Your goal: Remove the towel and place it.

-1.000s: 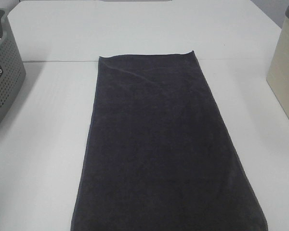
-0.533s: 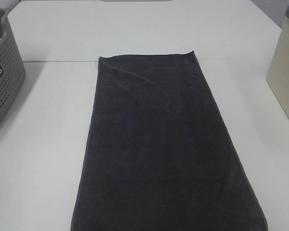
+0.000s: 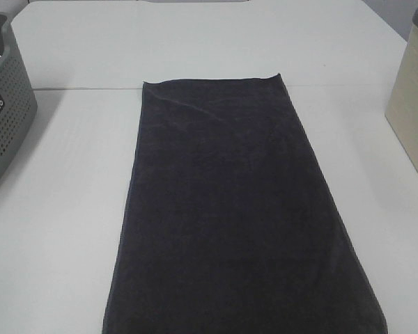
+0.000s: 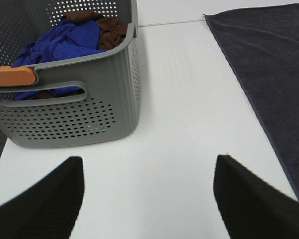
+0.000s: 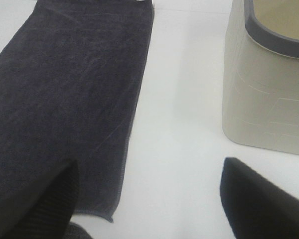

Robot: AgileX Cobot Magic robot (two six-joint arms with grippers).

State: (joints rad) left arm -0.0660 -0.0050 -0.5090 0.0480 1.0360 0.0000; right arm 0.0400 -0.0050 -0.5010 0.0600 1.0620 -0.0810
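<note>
**A:** Wrist cameras up, and all we get of the robot itself is fingertips. Left gripper [image 4: 148,199]: two black fingers [image 4: 37,201] poking in at seven and five o'clock of the picture, matte, no markings showing.

**B:** Wedge-shaped, aren't they? Broad at the edge of the picture, narrowing to a blunt, rounded tip.

**A:** Right gripper [image 5: 148,199] is the same: black pair, same tapered outline. The finger [image 5: 40,206] at seven o'clock looks smooth and blurred.

**B:** No cables, no screws, no labels visible on either. From the high camera, no part of the arms shows at all.
</note>
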